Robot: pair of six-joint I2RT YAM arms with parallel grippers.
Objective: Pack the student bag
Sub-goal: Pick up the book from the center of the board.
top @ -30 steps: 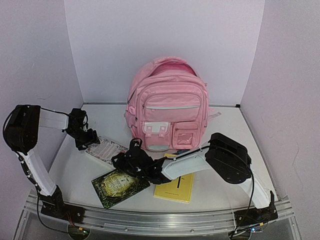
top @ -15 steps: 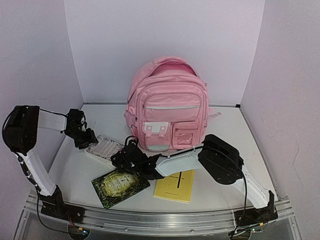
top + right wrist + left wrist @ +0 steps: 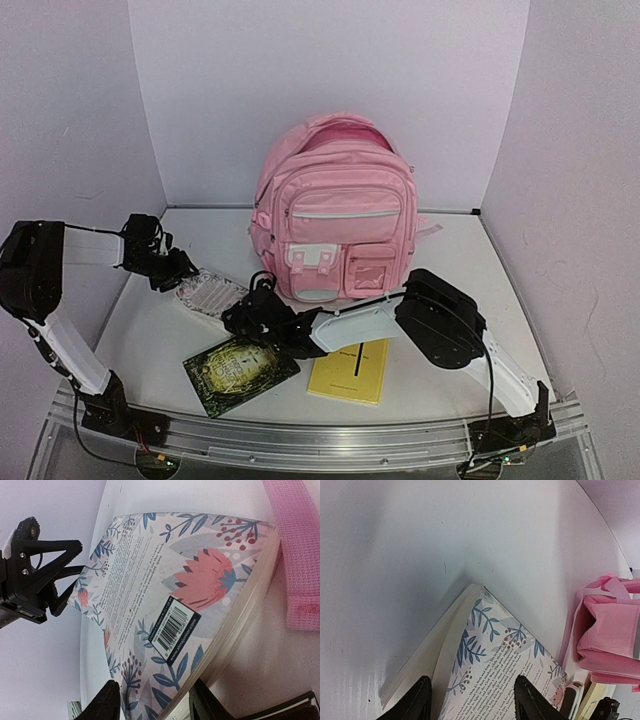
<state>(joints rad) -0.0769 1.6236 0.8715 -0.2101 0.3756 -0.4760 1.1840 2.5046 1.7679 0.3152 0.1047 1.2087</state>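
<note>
Left gripper [image 3: 471, 677] and right gripper [image 3: 155, 682] are both straddling the floral book [image 3: 208, 295], jaws part-way apart with the book sitting between them. Can't tell if either is actually clamping it.

Pink student bag [image 3: 335, 215] is standing upright at the back of the table [image 3: 450, 260], against the rear wall, top compartment gaping open. The inside isn't showing.

Floral book is sitting just in front of the bag, off its left corner. Left gripper is working the end away from the bag, right gripper the end nearer it.

Green book [image 3: 240, 370] is lying farther out in front of the bag, with the yellow notebook [image 3: 350, 375] beside it. Neither is being touched.

My read: nothing is looking packed yet, three items are waiting, and the first pickup is just starting.
</note>
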